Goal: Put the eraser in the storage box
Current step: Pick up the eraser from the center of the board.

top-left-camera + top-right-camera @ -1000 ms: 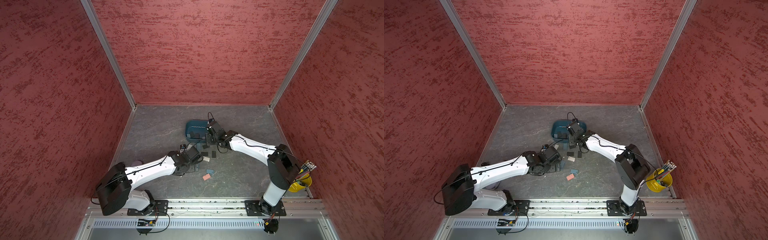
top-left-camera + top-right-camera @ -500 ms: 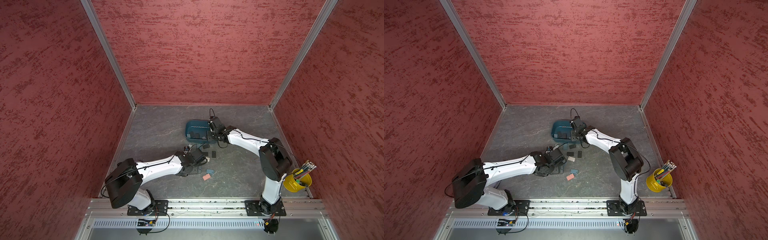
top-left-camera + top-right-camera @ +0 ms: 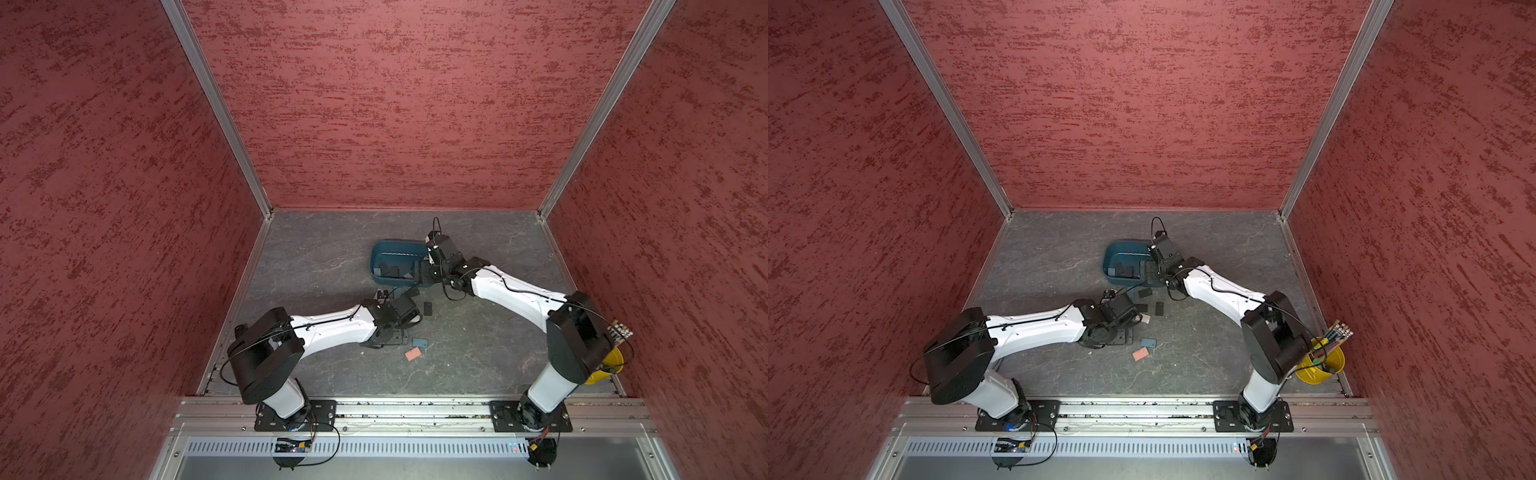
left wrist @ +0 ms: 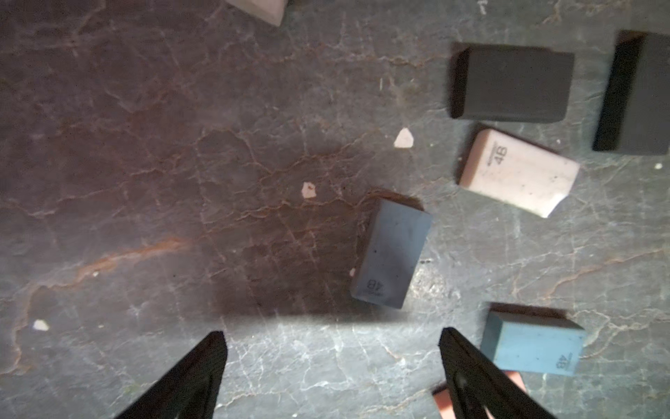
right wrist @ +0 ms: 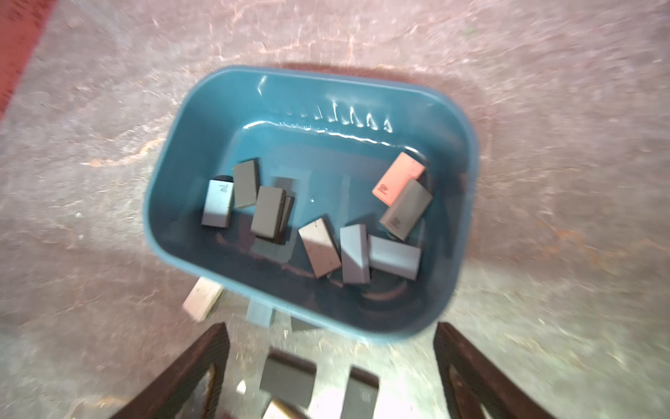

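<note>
The storage box is glossy smooth plastic; the erasers look matt, the tabletop stone-veined.

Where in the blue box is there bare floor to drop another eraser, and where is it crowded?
In the storage box, the floor is bare along the ribbed wall, between the dark erasers and the pink eraser. The opposite wall is crowded: grey erasers lie side by side there, some touching.

A grey, stone-veined tabletop is enclosed on the left, far and right by red textured wall panels. A yellow plastic cup holding coloured pencils stands at the near right corner. An aluminium rail spans the near edge. Small pale crumbs dot the surface.
</note>
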You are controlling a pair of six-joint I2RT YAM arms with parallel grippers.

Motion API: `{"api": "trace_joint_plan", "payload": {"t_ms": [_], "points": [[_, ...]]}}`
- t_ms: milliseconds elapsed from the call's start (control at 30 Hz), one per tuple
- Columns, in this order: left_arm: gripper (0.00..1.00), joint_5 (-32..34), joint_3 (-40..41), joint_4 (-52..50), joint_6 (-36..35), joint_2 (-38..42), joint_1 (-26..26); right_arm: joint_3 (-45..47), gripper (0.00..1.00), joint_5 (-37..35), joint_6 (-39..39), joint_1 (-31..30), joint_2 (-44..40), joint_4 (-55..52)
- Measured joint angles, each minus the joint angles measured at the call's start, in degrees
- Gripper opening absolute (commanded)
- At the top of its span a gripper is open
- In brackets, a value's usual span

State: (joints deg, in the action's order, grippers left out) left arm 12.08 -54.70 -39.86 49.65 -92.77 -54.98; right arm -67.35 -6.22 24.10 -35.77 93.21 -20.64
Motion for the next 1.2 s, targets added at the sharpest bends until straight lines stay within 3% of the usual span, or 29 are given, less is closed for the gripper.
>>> {"api": "trace_joint_plan", "payload": {"t_ms": [167,467,833,1200], "points": [[0.86,-0.07,-1.55,0.07,-1.31,-2.75,0.0,4.52,0.99,-0.15,1.2,0.0,-5.2,1.05],[0.71,-0.52,-3.43,0.48,-3.02,-6.45,0.07,10.91,0.99,-0.31,3.1,0.0,-14.1,2.01],[0.54,-1.09,-4.9,0.92,-3.21,-8.24,0.07,14.82,0.99,-0.37,4.24,0.0,-16.98,2.73],[0.43,-1.07,-4.87,0.94,-3.02,-8.26,0.04,14.84,0.99,-0.44,5.01,0.0,-18.53,2.58]]}}
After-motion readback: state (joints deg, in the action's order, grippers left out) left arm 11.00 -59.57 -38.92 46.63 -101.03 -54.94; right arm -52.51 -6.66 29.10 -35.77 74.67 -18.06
